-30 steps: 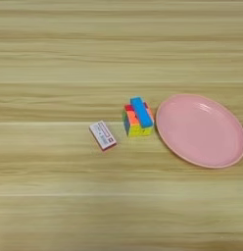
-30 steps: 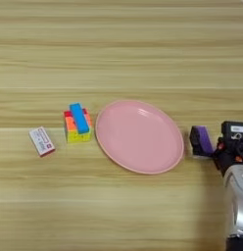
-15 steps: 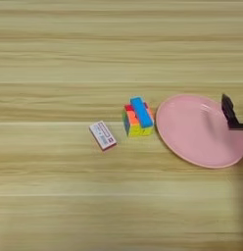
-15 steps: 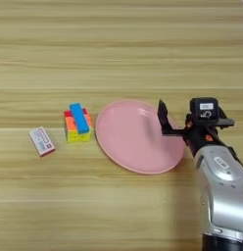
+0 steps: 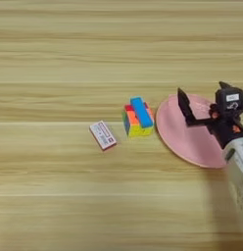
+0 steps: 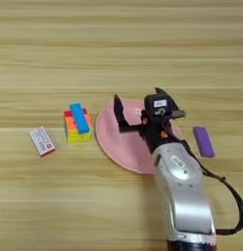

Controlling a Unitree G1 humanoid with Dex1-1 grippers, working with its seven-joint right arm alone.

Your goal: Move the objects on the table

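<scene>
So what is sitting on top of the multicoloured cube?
A blue bar lies across the top of the multicoloured cube, running front to back. It covers the middle of the cube's top face, so that strip cannot be seen.

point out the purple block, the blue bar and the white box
purple block point(image 6: 204, 141), right eye view, middle of its top face
blue bar point(image 6: 79, 118), right eye view, centre of its top, on the multicoloured cube
white box point(image 5: 103, 135), left eye view, middle of its printed face

Even, soft light (slightly blurry)
</scene>
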